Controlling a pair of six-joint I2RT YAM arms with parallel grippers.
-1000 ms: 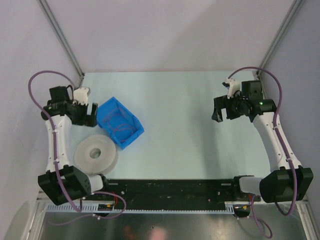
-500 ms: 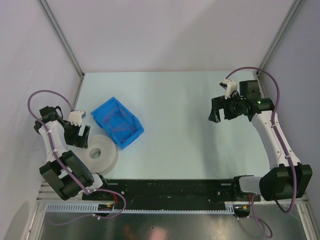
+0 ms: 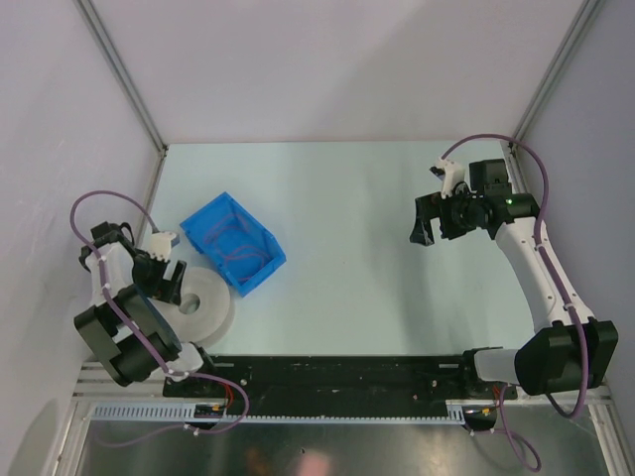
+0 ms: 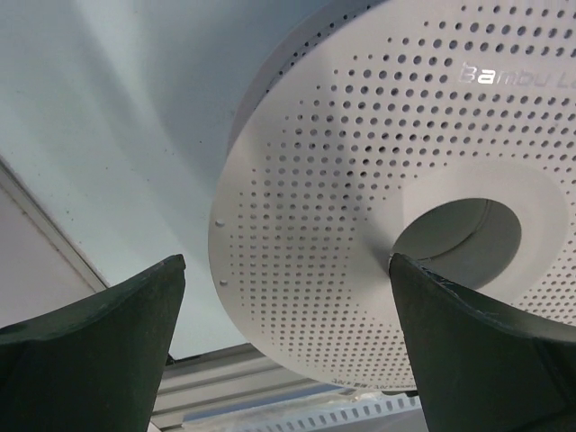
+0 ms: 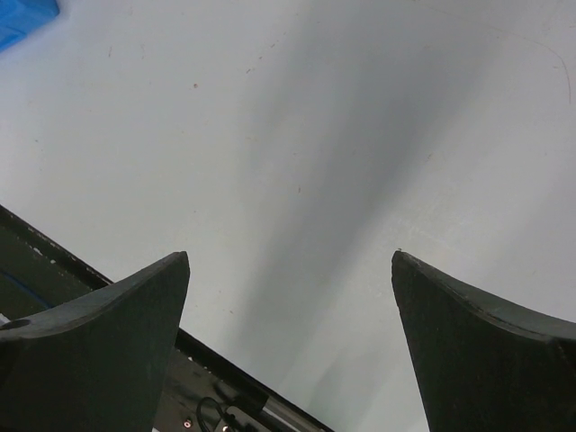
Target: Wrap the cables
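Since a second ago the left gripper (image 3: 164, 281) has swung back from the far-left side of the blue plastic bin (image 3: 256, 226) to its near-left side, where it now hangs over the edge of the grey-white perforated round spool (image 3: 203, 302). The right gripper (image 3: 427, 223) has only edged a little toward the bin. Both grippers are spread wide and hold nothing.

The thin reddish-brown wire (image 3: 230, 243) lies in loose loops inside the bin, on the pale worktop (image 3: 347, 218). It shows no clear long axis. The bin itself runs diagonally, far-left to near-right. The left arm is by far the nearer, and the wire lies up and to the right of its gripper, just past the spool.

Neither wrist view shows the wire. The left sees only the spool (image 4: 360, 180), the right bare worktop and a blue corner (image 5: 22, 13). From above, the wire's ends cannot be made out.
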